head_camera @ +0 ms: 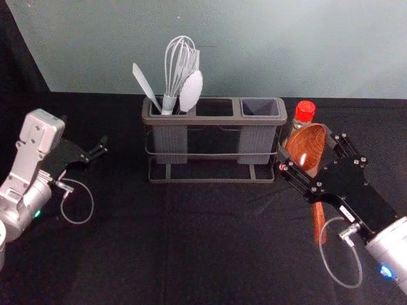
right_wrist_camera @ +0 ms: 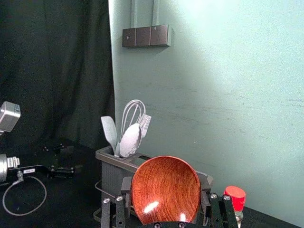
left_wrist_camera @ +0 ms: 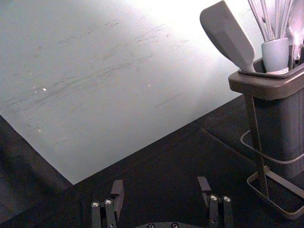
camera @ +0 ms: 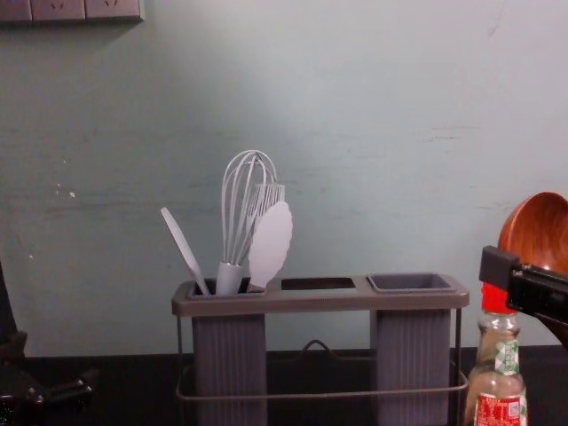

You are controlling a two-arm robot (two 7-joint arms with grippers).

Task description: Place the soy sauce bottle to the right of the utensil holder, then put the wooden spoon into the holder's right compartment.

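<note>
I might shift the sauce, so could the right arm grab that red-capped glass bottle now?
Probably not: the right gripper holds the brown wooden spoon, whose bowl partly covers the bottle in the head view.

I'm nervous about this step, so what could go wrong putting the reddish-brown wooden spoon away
The right gripper holds the reddish-brown wooden spoon by its rounded bowl, so it might swivel. The red-capped glass bottle stands close by and could get knocked. The spoon's long handle could catch the grey plastic utensil holder's rim.
</note>
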